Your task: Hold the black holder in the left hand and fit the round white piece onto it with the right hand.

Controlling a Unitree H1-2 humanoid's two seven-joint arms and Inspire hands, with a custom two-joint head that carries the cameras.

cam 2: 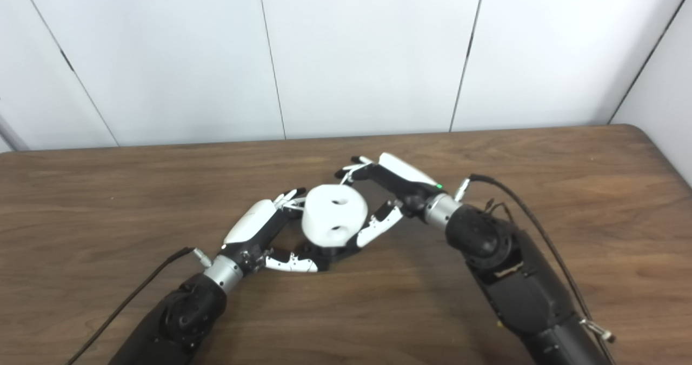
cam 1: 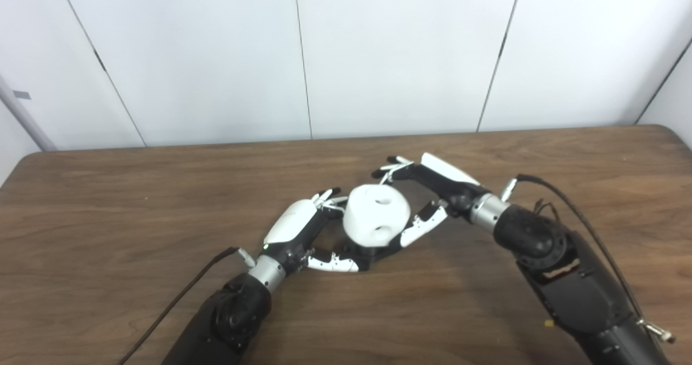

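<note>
White wall panels behind a brown wooden worktop (cam 1: 108, 203); both hands meet near its middle.

At mid-worktop the left hand (cam 1: 303, 230) is closed around the black holder (cam 1: 363, 257), which shows only as a dark base under the round white piece (cam 1: 377, 213). The right hand (cam 1: 427, 192) clasps that piece, fingers over its far side, thumb on the near side. The piece appears tilted on the holder, perhaps not fully seated. Pressing while it is skewed could jam it or twist the holder out of the left hand's grip.
</note>
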